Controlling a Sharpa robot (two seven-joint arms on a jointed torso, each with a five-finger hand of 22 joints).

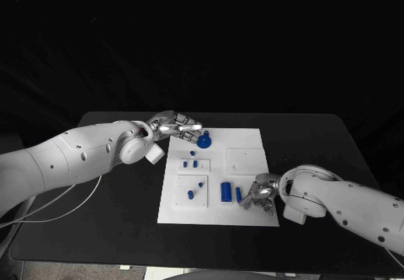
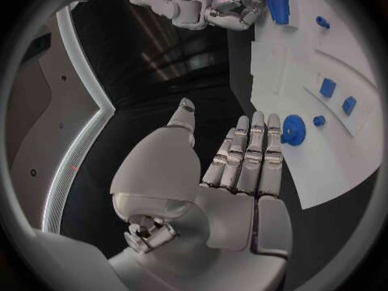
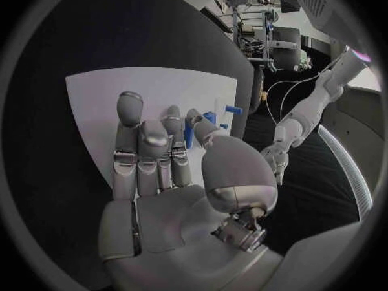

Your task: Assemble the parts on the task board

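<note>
White task board (image 1: pixel 248 140) sits mid black table (image 1: pixel 337 146), lots of bare tabletop around it. Left hand (image 1: pixel 175 126) hovers at the board's far-left corner, fingers apart, holding nothing, just beside a round blue part (image 1: pixel 205 140). Right hand (image 1: pixel 259 194) at the near-right edge looks curled by a blue cylinder (image 1: pixel 226 191); can't tell its grip.

head: looks down | wrists: close behind palms | shared: task board (image 1: pixel 248 140)

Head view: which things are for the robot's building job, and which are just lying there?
For the job:
- task board
- round blue part
- blue cylinder
- small blue parts
- left hand and right hand

Just lying about:
- black table, which only carries the board
- white cable beside the left arm
</note>
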